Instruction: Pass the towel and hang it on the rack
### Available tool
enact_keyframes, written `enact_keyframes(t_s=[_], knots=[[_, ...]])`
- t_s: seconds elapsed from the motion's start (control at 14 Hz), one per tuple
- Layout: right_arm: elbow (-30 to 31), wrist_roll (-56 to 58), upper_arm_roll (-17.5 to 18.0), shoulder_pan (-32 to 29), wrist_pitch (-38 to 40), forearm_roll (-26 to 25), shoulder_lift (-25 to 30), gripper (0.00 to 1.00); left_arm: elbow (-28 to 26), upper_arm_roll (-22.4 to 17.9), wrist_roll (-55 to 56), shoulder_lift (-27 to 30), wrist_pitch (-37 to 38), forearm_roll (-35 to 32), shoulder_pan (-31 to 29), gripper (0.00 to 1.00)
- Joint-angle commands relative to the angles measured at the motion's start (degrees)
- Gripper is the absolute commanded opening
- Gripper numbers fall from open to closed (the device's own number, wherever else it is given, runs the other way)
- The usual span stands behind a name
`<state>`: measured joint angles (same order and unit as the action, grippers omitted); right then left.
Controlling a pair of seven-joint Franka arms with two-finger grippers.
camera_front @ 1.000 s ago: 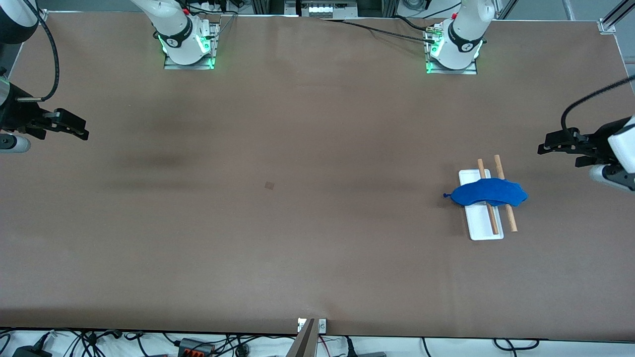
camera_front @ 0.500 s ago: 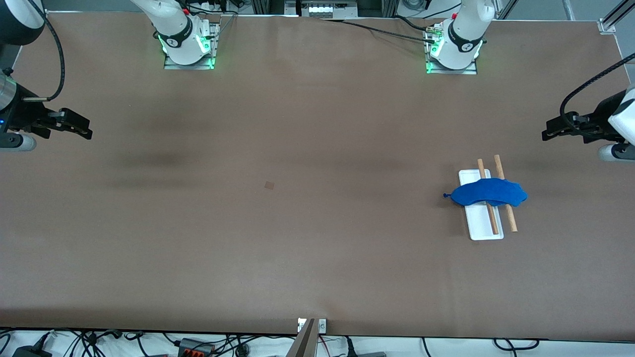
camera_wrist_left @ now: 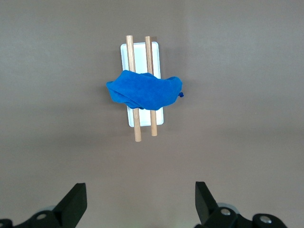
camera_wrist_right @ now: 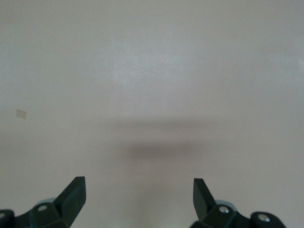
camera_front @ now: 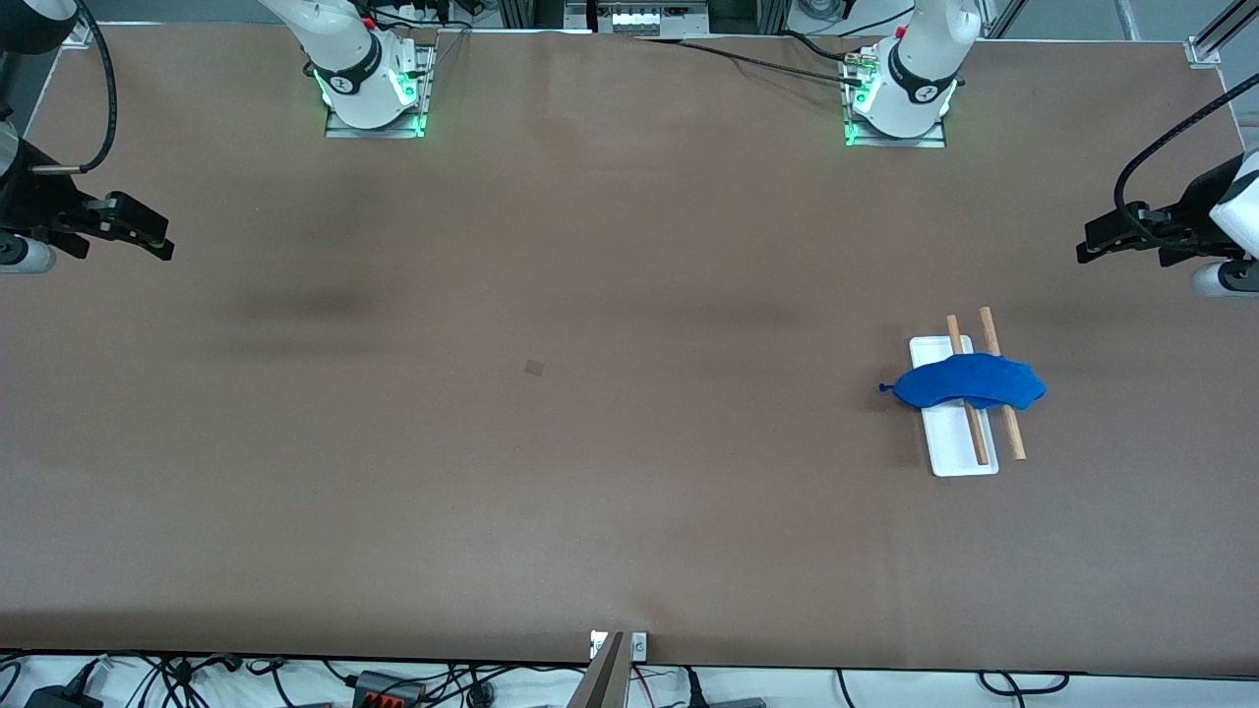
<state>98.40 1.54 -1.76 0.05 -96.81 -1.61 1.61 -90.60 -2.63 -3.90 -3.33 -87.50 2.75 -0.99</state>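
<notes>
A broad brown table (camera_front: 590, 442) stretches beneath 2 Franka arms. Toward the left arm's end of it stands the rack (camera_front: 952, 433), its flat white base carrying 2 parallel wooden rods. The towel (camera_front: 969, 383), bright blue and bunched, lies draped across both rods, with a small loop tag poking from the corner that points toward the right arm's end of the table. The left wrist view shows the same rack (camera_wrist_left: 142, 80) and towel (camera_wrist_left: 145, 90) from above.

The left gripper (camera_front: 1090, 248) hangs in the air at the left arm's edge of the table, holding nothing, its 2 fingers (camera_wrist_left: 73, 204) spread wide apart. The right gripper (camera_front: 157, 243) hangs over the bare tabletop at the right arm's end, also empty, its fingers (camera_wrist_right: 73, 194) likewise parted.
</notes>
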Motion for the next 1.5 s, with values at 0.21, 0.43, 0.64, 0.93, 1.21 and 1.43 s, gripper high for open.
enact_keyframes(t_s=[0.21, 0.43, 0.64, 0.93, 1.21, 1.43], knots=[[-0.2, 0.1, 0.3, -0.5, 0.4, -0.2, -0.2, 1.00, -1.8, 0.5, 1.3, 1.6, -1.3, -1.4, 0.3, 1.00], [0.0, 0.1, 0.3, -0.5, 0.4, -0.1, -0.2, 1.00, -1.4, 0.5, 1.5, 1.7, -1.3, -1.6, 0.3, 1.00], [-0.1, 0.1, 0.4, -0.4, 0.4, 0.0, -0.1, 1.00, -1.3, 0.5, 1.5, 1.7, -1.4, -1.6, 0.3, 1.00], [0.0, 0.1, 0.4, -0.3, 0.4, -0.1, -0.1, 1.00, -1.2, 0.5, 1.5, 1.7, -1.4, -1.7, 1.2, 1.00], [0.0, 0.1, 0.4, -0.2, 0.4, -0.1, -0.1, 1.00, -1.3, 0.5, 1.0, 1.7, -2.2, -3.2, 1.6, 1.00], [-0.1, 0.1, 0.5, -0.2, 0.4, -0.1, 0.0, 1.00, -1.4, 0.6, 1.1, 1.7, -2.1, -3.2, 1.8, 1.00]])
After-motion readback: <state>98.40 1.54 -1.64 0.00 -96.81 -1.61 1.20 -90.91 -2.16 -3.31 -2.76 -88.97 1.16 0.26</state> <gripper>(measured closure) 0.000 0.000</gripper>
